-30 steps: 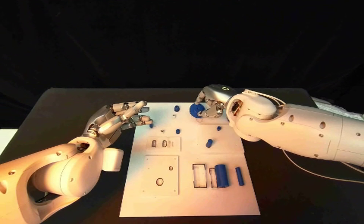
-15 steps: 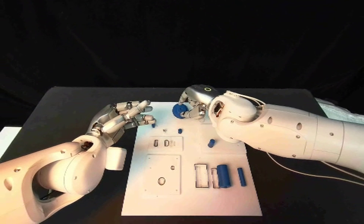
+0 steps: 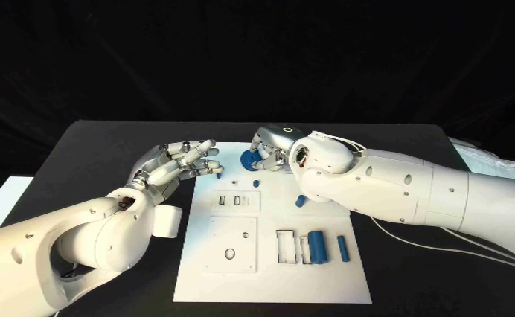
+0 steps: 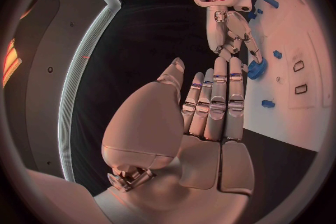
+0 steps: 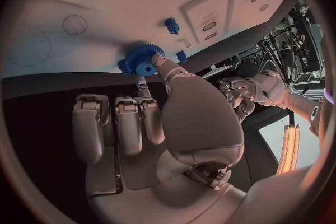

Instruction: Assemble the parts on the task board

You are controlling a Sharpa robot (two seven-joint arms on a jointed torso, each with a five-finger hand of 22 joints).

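I see the right hand [image 3: 271,155] pinching a blue gear [image 3: 249,161] at the far end of the task board [image 3: 271,272] — low over the white surface. My left hand [image 3: 177,166] hovers beside the board's left edge, fingers apart, holding nothing.

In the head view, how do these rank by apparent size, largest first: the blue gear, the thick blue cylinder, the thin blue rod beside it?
1. Thick cylinder
2. Gear, partly hidden by the right hand, so its place against the cylinder is unsure
3. Thin rod
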